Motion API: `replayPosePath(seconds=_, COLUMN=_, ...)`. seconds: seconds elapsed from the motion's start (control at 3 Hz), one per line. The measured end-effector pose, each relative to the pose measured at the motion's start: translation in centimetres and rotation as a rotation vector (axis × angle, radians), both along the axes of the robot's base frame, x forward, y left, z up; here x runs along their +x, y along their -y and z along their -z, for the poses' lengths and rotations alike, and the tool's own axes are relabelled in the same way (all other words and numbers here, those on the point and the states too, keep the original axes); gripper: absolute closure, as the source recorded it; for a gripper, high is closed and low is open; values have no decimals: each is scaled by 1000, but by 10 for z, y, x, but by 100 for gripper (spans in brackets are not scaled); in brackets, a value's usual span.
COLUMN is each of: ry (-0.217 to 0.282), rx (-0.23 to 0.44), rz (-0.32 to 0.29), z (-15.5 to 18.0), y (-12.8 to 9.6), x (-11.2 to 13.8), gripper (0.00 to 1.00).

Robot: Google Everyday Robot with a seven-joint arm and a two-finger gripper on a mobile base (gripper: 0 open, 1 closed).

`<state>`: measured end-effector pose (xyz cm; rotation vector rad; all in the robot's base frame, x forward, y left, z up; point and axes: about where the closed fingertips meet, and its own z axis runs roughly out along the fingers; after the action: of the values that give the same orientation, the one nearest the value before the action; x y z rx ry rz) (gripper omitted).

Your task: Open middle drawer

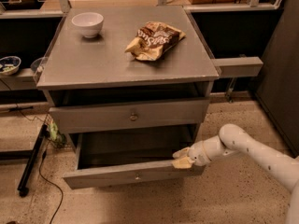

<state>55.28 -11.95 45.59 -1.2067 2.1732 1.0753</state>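
The bowl (88, 23) sat at the back left of the surface (93, 64), with the snack bag (154, 40) to its right, nearer the middle. Below the surface the upper drawer (93, 119) was pushed in, and beneath it the middle drawer (107, 176) stuck out forward. The gripper (181, 158) was at the right end of that drawer's front edge, its arm (254, 149) reaching in from the right. A pole (32, 160) lay on the floor (229, 197) left of the cabinet.
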Motion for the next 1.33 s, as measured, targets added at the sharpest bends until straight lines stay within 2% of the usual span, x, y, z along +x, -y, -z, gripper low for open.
replayPosePath(seconds=0.33, ry=0, rx=0, rz=0, z=0, y=1, x=2, gripper=100)
replayPosePath(seconds=1.0, ry=-10, rx=52, rz=-11, z=-1, y=2, x=-2, gripper=100)
replayPosePath(seconds=1.33, ry=-10, rx=55, rz=-12, z=-1, y=4, x=2, gripper=100)
